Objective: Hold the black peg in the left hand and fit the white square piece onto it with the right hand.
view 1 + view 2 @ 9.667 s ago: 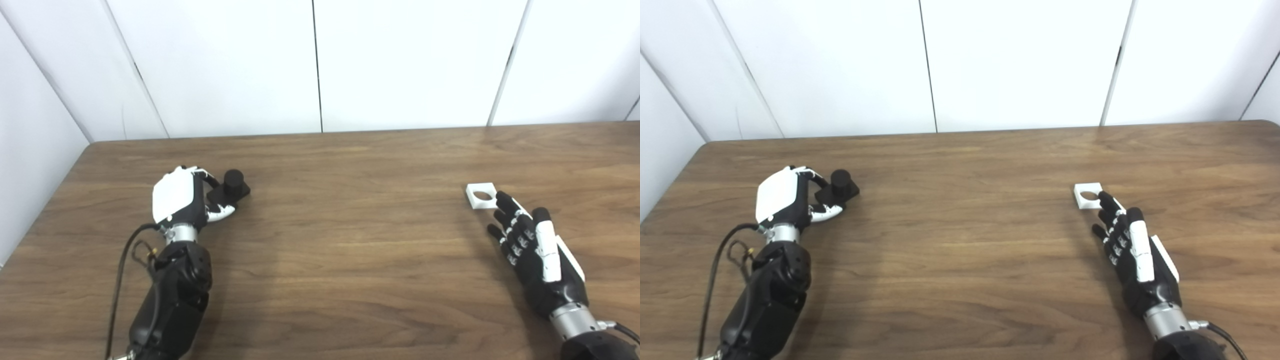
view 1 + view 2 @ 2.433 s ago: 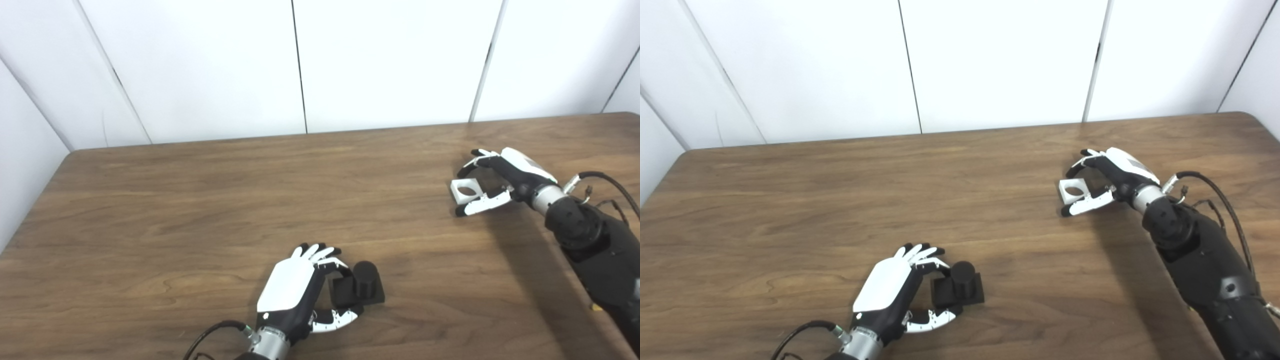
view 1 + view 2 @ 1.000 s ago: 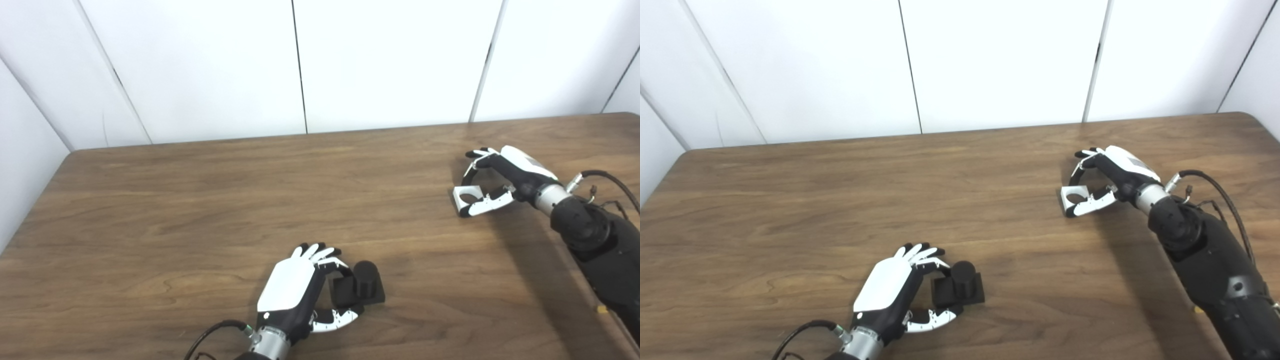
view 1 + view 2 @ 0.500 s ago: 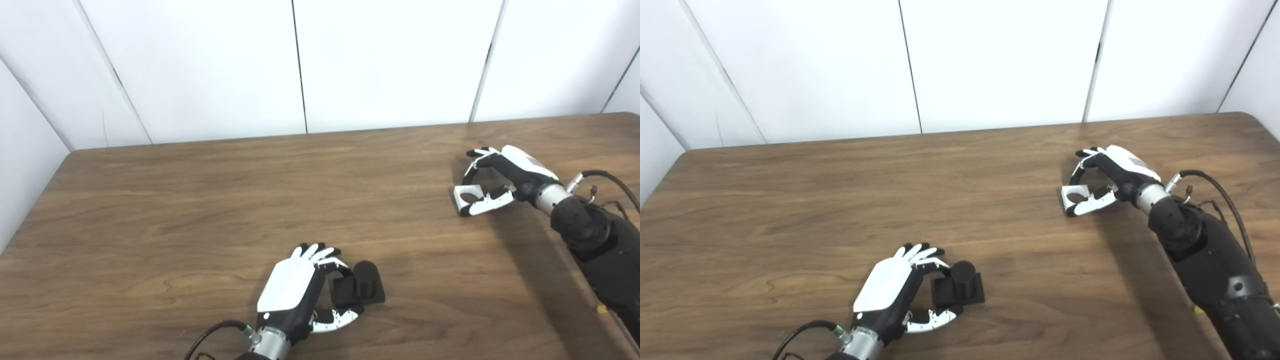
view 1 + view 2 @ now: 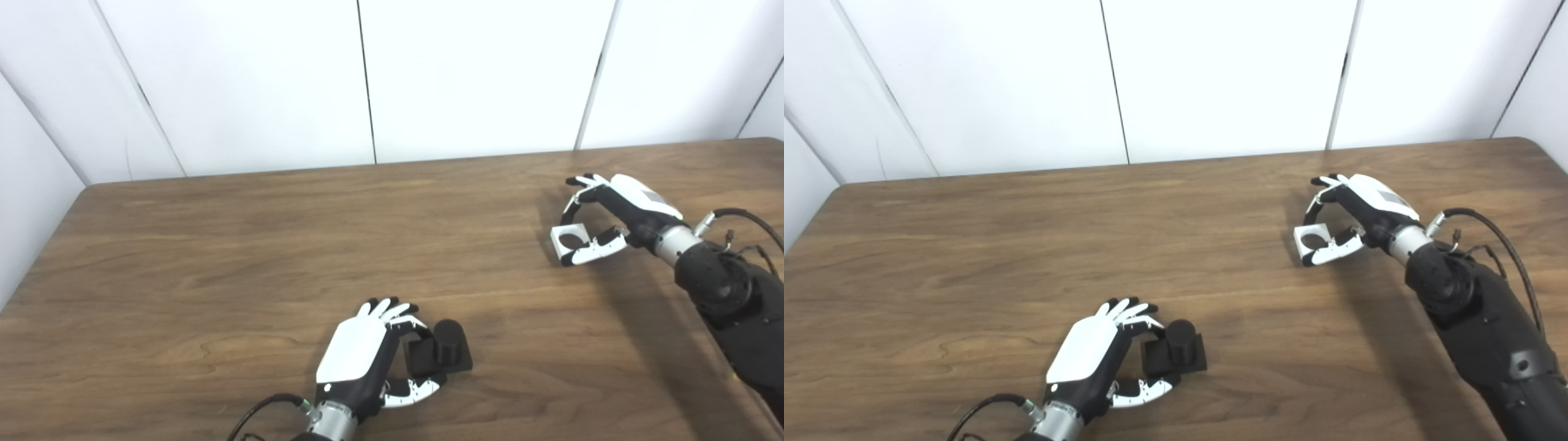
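Left eye view: both parts are in hand, well apart, and not yet joined.

Nearest the camera, the left robot hand (image 5: 358, 361) curls its fingers and thumb around the square base of the black peg (image 5: 442, 354), which sits on the wooden surface (image 5: 245, 257) with its round post upright; the hold looks settled, so that half of the job seems done. Farther off to the right, the right robot hand (image 5: 603, 214) pinches the white square piece (image 5: 568, 237) between thumb below and fingers above, round hole showing, tilted and seemingly just off the surface. Left to do, as I judge it: carry the piece across, line its hole over the post, and press it down.
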Robot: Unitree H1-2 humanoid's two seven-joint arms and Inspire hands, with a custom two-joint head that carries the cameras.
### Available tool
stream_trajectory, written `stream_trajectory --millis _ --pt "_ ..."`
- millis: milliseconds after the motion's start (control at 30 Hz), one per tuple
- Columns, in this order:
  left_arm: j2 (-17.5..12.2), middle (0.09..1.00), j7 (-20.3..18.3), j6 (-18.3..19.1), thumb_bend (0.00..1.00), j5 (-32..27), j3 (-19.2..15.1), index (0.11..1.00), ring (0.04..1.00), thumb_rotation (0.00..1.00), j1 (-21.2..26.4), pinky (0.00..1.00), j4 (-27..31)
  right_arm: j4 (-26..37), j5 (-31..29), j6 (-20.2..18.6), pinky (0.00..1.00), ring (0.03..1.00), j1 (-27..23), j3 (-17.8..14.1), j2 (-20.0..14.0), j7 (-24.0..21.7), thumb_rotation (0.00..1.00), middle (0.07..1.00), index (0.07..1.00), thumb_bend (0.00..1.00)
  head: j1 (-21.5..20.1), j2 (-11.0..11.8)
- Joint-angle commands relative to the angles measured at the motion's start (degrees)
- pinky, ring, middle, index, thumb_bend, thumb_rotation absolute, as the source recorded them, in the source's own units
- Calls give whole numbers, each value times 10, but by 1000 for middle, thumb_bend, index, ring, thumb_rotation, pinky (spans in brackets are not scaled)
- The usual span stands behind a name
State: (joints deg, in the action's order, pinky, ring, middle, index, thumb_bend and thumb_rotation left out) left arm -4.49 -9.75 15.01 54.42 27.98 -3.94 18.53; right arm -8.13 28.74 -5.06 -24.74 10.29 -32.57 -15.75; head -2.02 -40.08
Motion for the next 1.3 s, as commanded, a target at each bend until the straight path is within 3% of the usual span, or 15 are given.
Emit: stream_trajectory --millis 0,733,1067,1267 --pt "3 886 -6 -2 602 7 5 617 964 283 0 1000 -10 45 4 -9 954 1000 -19 -11 -9 0 151 943 492 525 0 0" --pt "12 893 2 -2 603 0 4 617 971 284 4 1000 -25 302 -24 -66 935 1000 21 -8 15 -86 158 937 493 523 5 3" --pt "13 892 4 -3 608 -2 2 615 973 290 7 1000 -28 379 -15 -96 964 1000 27 9 34 -129 162 949 494 522 6 3" --pt "14 893 1 -1 606 0 3 617 975 294 9 1000 -28 416 -39 -128 961 1000 17 16 36 -174 162 947 494 521 6 1"
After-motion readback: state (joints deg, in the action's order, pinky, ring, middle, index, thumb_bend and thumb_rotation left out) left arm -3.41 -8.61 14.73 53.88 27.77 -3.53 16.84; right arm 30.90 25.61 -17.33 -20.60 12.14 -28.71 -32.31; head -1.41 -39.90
